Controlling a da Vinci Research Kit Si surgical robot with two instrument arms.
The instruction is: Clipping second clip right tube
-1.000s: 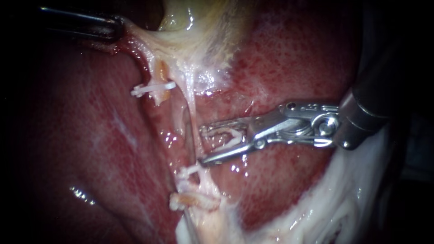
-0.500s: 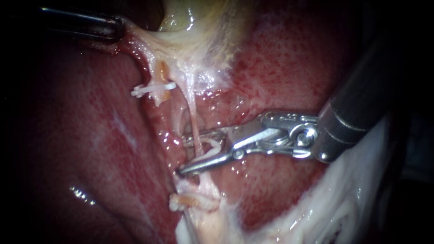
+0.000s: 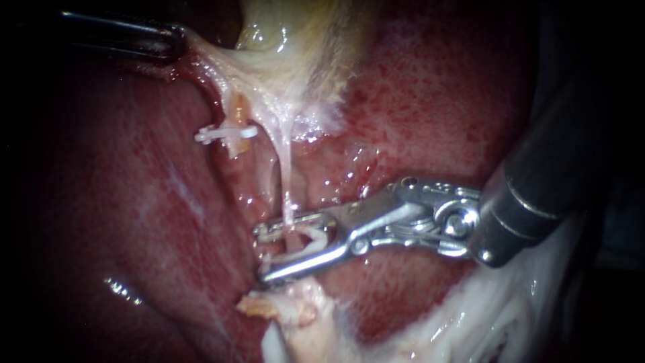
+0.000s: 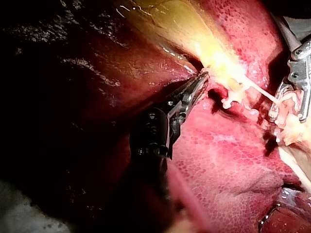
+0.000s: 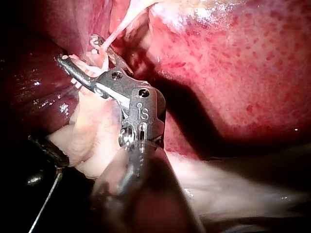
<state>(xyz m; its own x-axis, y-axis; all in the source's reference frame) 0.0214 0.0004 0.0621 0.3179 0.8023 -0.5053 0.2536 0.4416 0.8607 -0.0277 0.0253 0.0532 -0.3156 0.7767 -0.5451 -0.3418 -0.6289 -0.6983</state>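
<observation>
The right tube (image 3: pixel 287 175) is a thin pale strand running down from the gallbladder (image 3: pixel 282 40). My right instrument (image 3: pixel 261 254) comes in from the right. Its jaws stand apart, carry an open white clip (image 3: pixel 306 242) between them, and straddle the tube's lower end. The right wrist view shows the same: right instrument (image 5: pixel 77 48), clip (image 5: pixel 92 60), tube (image 5: pixel 121 24). My left instrument (image 3: pixel 176 42), at the upper left, is shut on gallbladder tissue and holds it taut; its jaws (image 4: pixel 203 75) pinch yellowish tissue in the left wrist view.
A white clip (image 3: pixel 228 132) sits on the left tube beside an orange stump (image 3: pixel 238 107). Red liver (image 3: pixel 437 87) surrounds the field. Pale fatty tissue (image 3: pixel 497 316) lies at the lower right, and a frayed stump (image 3: pixel 269 309) below the jaws.
My right instrument has moved left and down, bringing its open clip from beside the right tube to around it. The left instrument has stayed where it was.
</observation>
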